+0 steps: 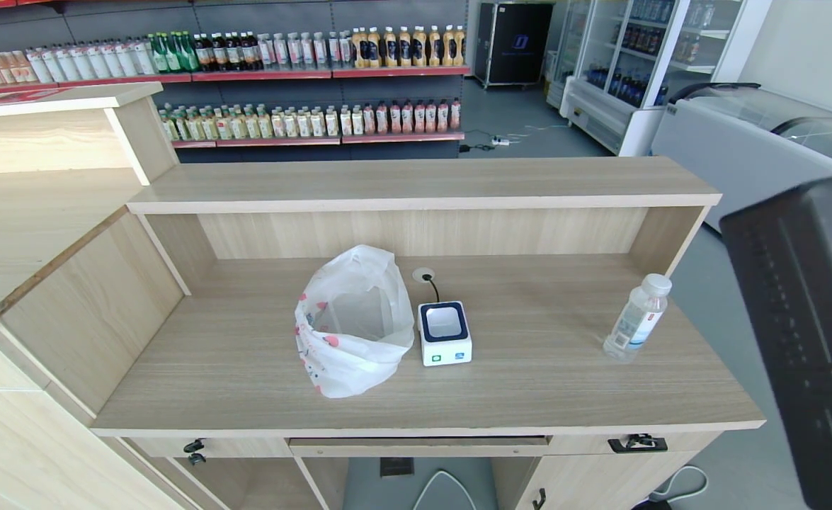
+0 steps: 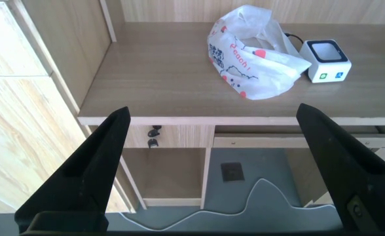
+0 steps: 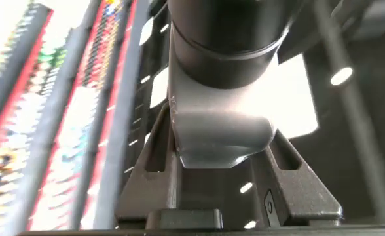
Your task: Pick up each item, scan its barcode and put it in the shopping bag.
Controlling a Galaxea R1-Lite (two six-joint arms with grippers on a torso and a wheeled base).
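A clear water bottle (image 1: 636,319) with a white cap stands upright near the counter's right end. The white shopping bag (image 1: 352,322) with red print sits open at the middle, and the left wrist view has the bag (image 2: 251,56) too. Right beside it is the small white barcode scanner (image 1: 444,331), window facing up, which appears as a scanner (image 2: 328,60) past the bag in the left wrist view. My left gripper (image 2: 212,115) hangs open and empty in front of and above the counter's front edge. My right gripper (image 3: 222,151) points roughly level, against a dark cylinder.
The wooden counter (image 1: 529,382) has a raised back shelf (image 1: 423,183) and a side wall on the left. A large black device (image 1: 805,333) looms close on the right. Drawers and a cable lie under the counter front (image 2: 245,137). Drink shelves and fridges stand behind.
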